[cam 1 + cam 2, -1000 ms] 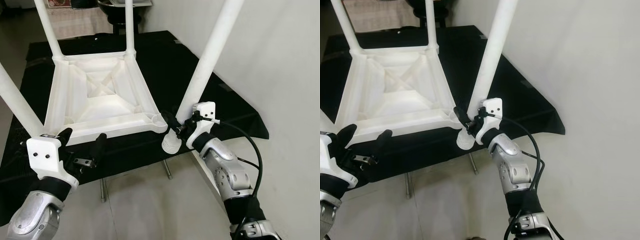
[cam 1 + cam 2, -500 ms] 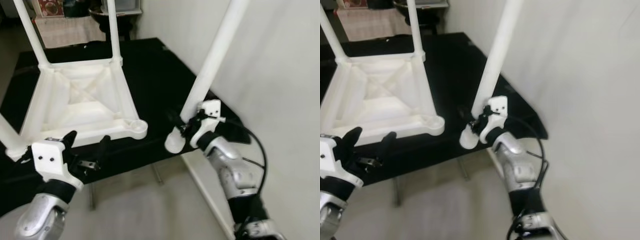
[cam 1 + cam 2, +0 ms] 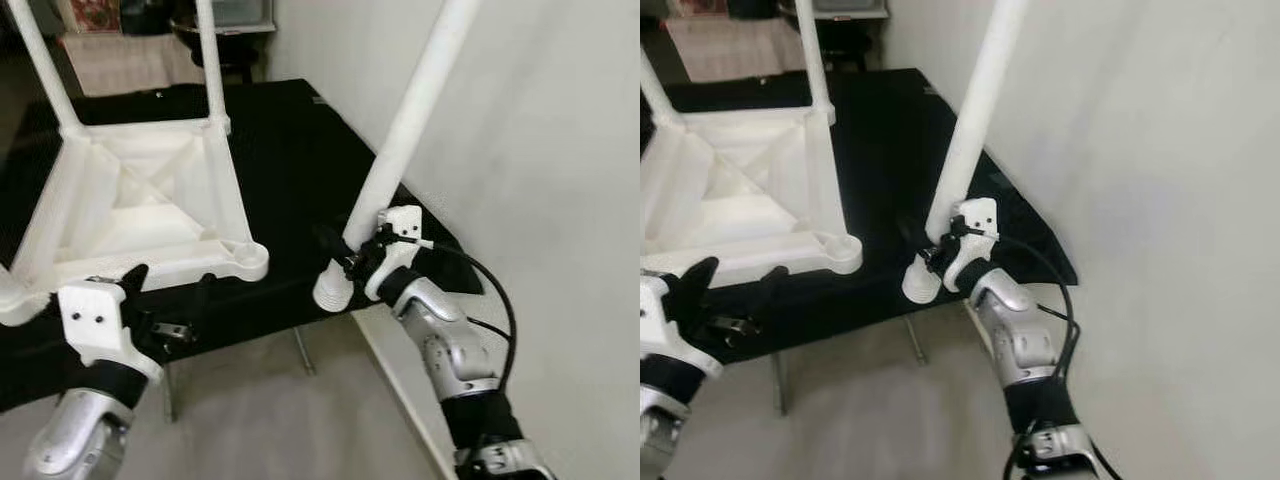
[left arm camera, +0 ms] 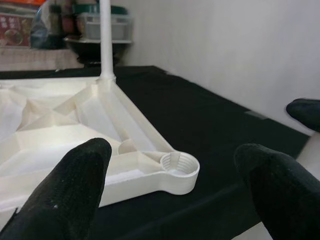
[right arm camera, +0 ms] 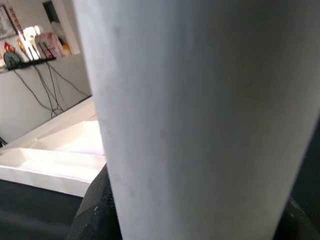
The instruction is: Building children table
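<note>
I am holding a loose white table leg (image 3: 405, 140) beside the upturned children's table (image 3: 120, 205).
My right gripper (image 3: 352, 262) is clamping its black fingers around the leg near its threaded end, just off the empty corner socket (image 4: 179, 165), over the black work table (image 3: 300, 140). My left gripper (image 3: 168, 300) is hovering near that corner, fingers (image 4: 75, 190) spread wide, gripping nothing.
</note>
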